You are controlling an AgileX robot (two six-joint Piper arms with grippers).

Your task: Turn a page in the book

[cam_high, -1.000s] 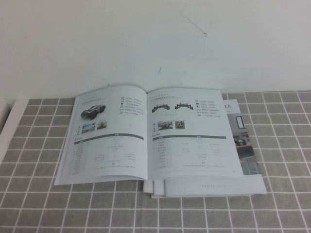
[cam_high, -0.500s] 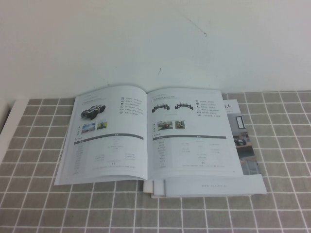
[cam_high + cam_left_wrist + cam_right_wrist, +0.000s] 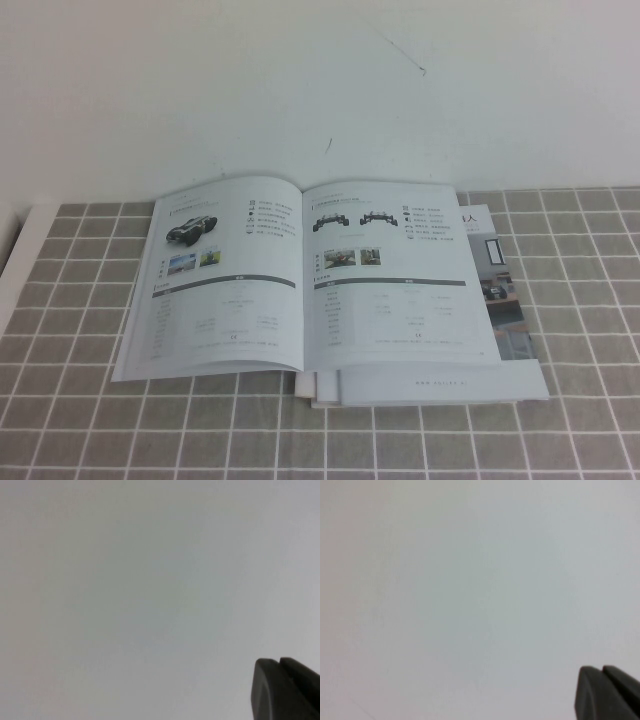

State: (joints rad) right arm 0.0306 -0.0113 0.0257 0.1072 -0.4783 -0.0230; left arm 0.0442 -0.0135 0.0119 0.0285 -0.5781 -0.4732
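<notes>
A: Where was the book (image 3: pixel 300 285)?
B: It lay open on the grey-tiled worktop (image 3: pixel 80 400), near the white wall (image 3: pixel 300 80). The page (image 3: pixel 390 280) with two black chassis pictures lay flat as the right-hand leaf; the left leaf (image 3: pixel 215 280) showed a single black buggy. A second booklet (image 3: pixel 505 290) stuck out from under the right edge.
A: And the grippers?
B: Neither appeared from above. The left gripper (image 3: pixel 286 687) showed dark fingers (image 3: pixel 265 690) pressed together, holding nothing, against a blank pale surface. The right gripper (image 3: pixel 607 692) looked the same, fingers (image 3: pixel 587 692) closed and empty.
</notes>
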